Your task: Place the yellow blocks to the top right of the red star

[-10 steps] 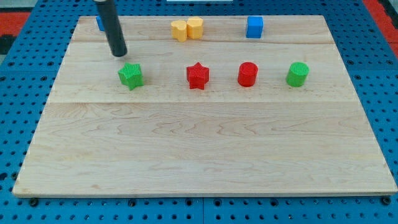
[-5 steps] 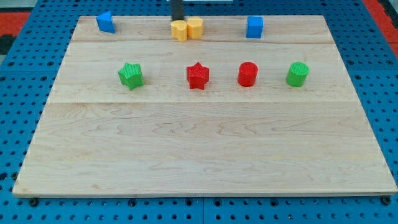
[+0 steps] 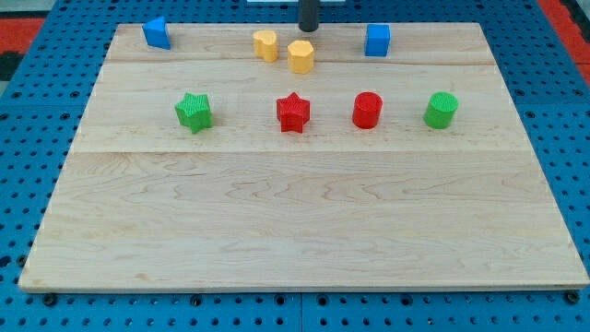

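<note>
The 2 yellow blocks [image 3: 265,44] [image 3: 300,55] sat above the red star [image 3: 293,112], slightly apart. No gripper existed; my tip [image 3: 308,28] stood just above the right one. They looked light and slippery, best pushed squarely from their left sides.

The wooden board [image 3: 304,231] is carrying two yellow blocks [image 3: 265,44] [image 3: 300,56], two blue blocks [image 3: 156,32] [image 3: 377,41], a green star [image 3: 194,112], a red star [image 3: 293,112], a red cylinder [image 3: 367,110] and a green cylinder [image 3: 442,110].

The rod carrying my tip [image 3: 308,29] is cut off by the view's top edge at 12 o'clock so only its lowest stretch shows, the exact shapes of the two yellow blocks [image 3: 265,44] [image 3: 300,55] can be determined, and the blue pegboard [image 3: 28,138] runs out of frame on all sides.
</note>
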You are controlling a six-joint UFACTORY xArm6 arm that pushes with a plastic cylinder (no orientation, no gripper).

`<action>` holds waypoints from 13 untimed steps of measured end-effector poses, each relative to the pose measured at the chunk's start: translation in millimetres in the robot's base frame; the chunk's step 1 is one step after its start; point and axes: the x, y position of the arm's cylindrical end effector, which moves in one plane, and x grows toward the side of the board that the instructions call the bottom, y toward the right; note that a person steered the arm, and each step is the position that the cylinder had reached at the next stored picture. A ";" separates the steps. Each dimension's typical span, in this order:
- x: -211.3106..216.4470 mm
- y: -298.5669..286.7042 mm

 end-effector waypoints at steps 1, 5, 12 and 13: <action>-0.1 -41.4; 42.9 -87.6; 82.1 -38.1; 118.1 -8.3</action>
